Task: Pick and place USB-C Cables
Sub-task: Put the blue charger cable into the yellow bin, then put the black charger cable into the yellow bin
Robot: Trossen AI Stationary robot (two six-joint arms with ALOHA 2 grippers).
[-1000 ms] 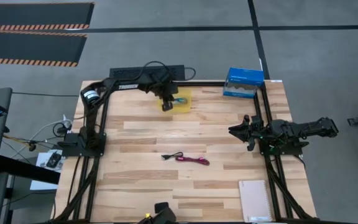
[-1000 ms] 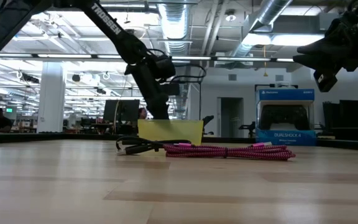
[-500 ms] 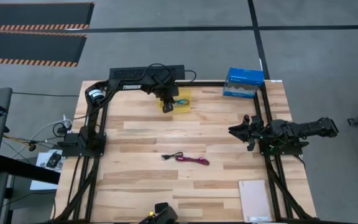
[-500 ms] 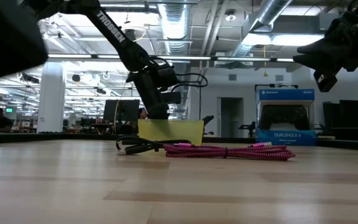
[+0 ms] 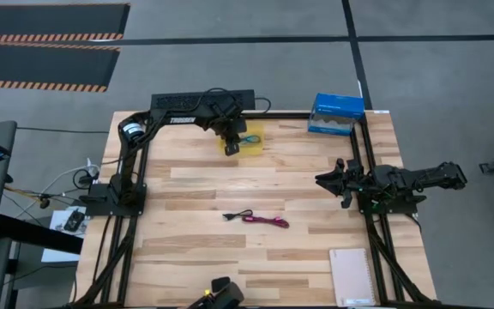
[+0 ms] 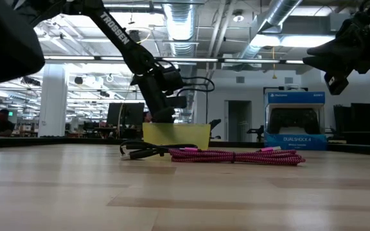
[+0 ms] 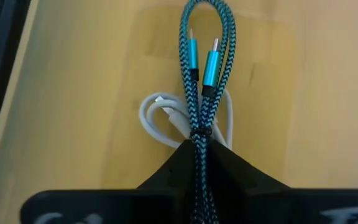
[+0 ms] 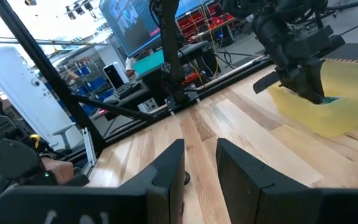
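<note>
My left gripper [image 5: 232, 140] hangs over the yellow bin [image 5: 254, 142] at the table's far edge, shut on the teal cable [image 7: 204, 56]. The white cable [image 7: 157, 115] lies on the bin's floor under it. The black cable [image 5: 238, 215] and the magenta-red cable [image 5: 267, 221] lie side by side on the wood at the table's middle, and both show in the low view [image 6: 143, 151] [image 6: 236, 156]. My right gripper [image 5: 322, 181] is open and empty above the table's right side. My left gripper pinches the teal cable's bundled strands [image 7: 199, 140] between its two fingers, just behind the tie. The fingers point down into the bin. The cable's looped end with both plugs [image 7: 207, 65] reaches past the fingertips over the white cable; whether it touches the floor I cannot tell.
A blue box [image 5: 337, 114] stands at the far right corner. A pale notebook [image 5: 352, 276] lies at the near right. A black keyboard runs along the far edge. Bare wood lies between the bin and the two cables.
My left arm has shifted slightly over the yellow bin, its wrist turning a little, with the teal cable still held. The black and magenta-red cables have stayed in place.
</note>
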